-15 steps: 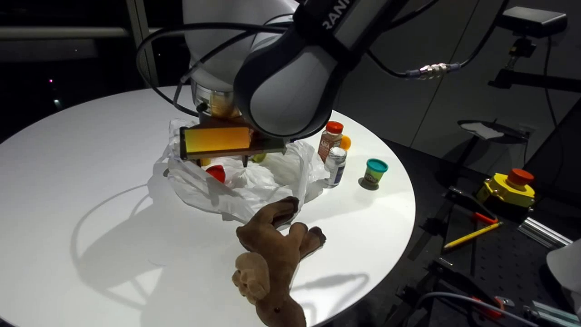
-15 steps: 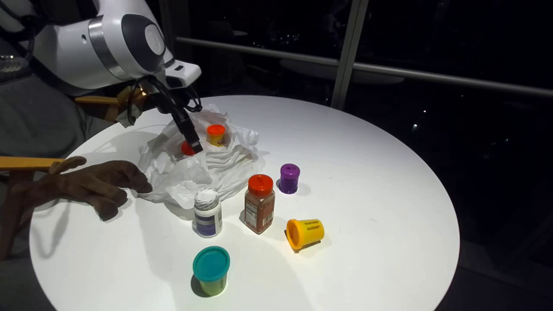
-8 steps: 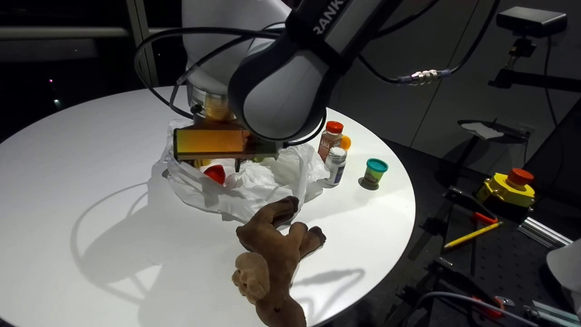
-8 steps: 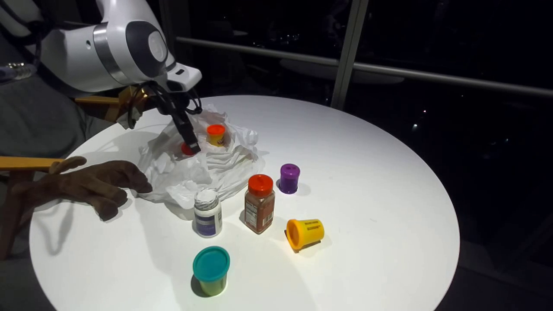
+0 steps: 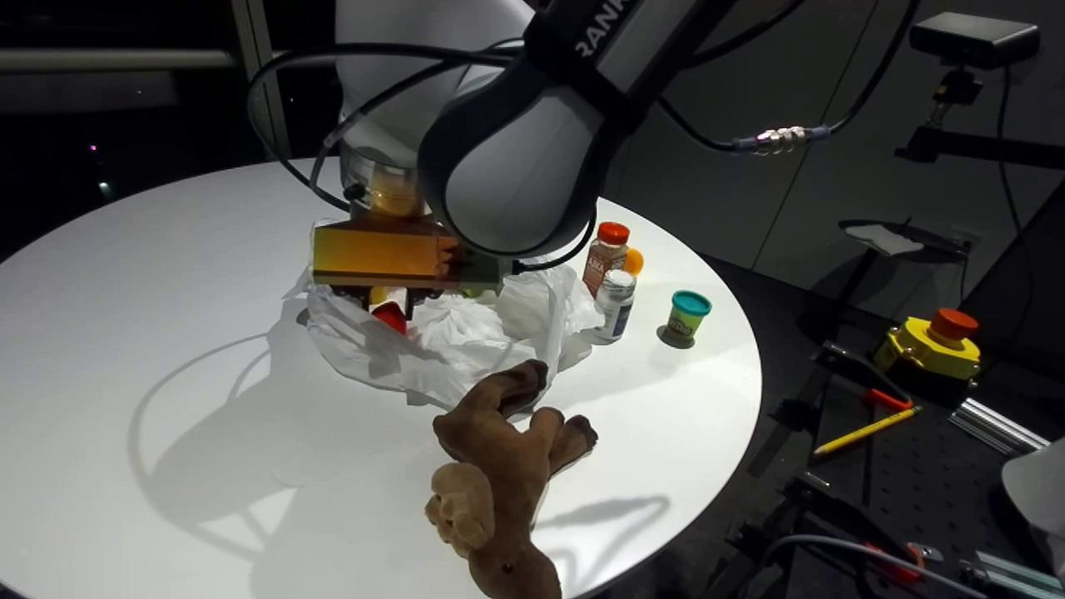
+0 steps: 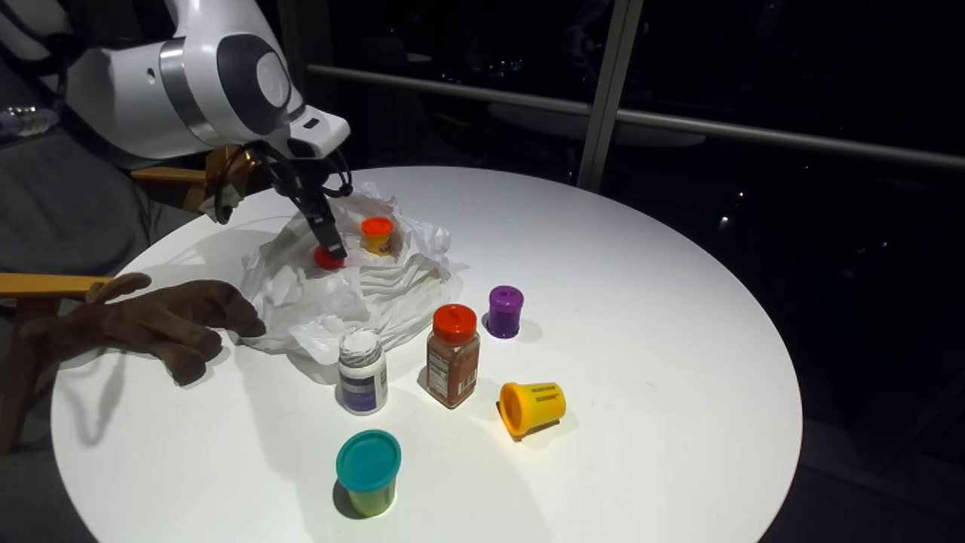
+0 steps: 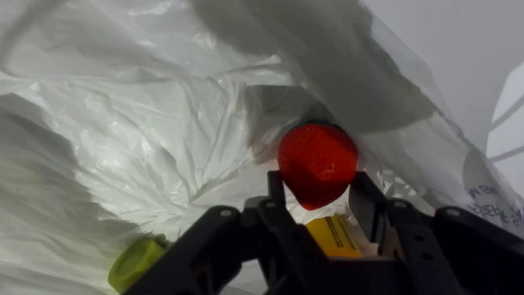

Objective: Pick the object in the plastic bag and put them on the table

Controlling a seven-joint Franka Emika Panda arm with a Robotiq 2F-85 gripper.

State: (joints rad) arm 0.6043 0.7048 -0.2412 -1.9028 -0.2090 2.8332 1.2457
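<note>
Wrist view — the gripper [image 7: 317, 180] is hanging down in the plastic bag [image 7: 151, 127], its fingers standing partway apart with a red strawberry [image 7: 317, 157] between them; whether they are gripping it, I cannot tell. A yellow tub [image 7: 332, 235] and a green object [image 7: 137, 261] are also lying inside the bag. On the table [image 6: 656, 324], in both exterior views, a red-capped jar [image 6: 452, 369] and a teal-lidded cup [image 6: 369, 471] are standing upright — and a brown plush animal [image 5: 499, 449] is lying just beside the bag.

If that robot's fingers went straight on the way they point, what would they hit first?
Likely the red toy, lined up between the fingers and perhaps touching them, then the plastic bag; depth is unclear.
</note>
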